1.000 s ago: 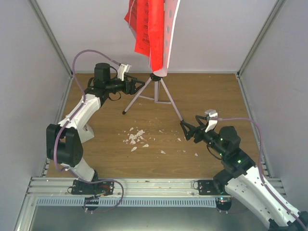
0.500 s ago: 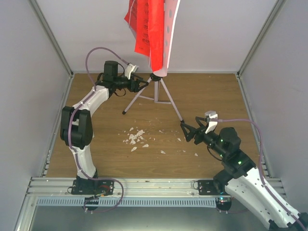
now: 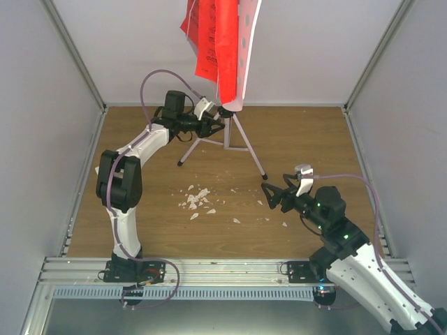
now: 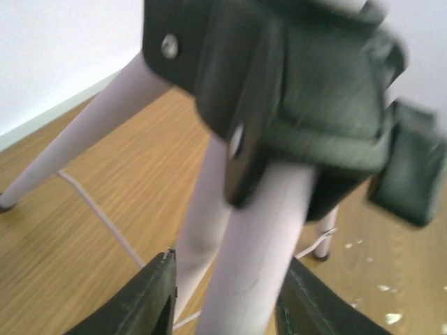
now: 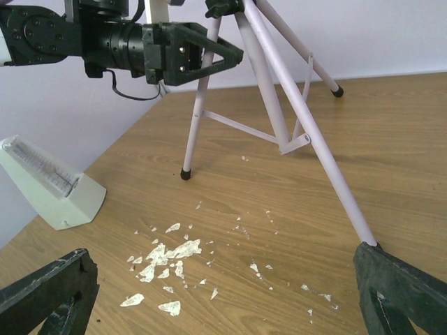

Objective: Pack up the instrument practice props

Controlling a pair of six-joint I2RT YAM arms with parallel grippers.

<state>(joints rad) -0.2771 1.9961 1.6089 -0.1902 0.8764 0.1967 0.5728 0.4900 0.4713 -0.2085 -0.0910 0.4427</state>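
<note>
Crumbs [image 3: 198, 200], perhaps paper, litter pale-walled wooden tabletop [image 3: 307, 139] near tripod legs [image 3: 249, 146].

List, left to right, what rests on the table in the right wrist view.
metronome → main pile of white crumbs → tripod's far foot → lower end of the near tripod leg. The third tripod foot stands in line with the crumbs, so it is left out.

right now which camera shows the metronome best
The right wrist view: the metronome stands almost whole at the left, its scale face visible. In the top view the left arm hides nearly all of it. The left wrist view shows the tripod but no metronome.
</note>
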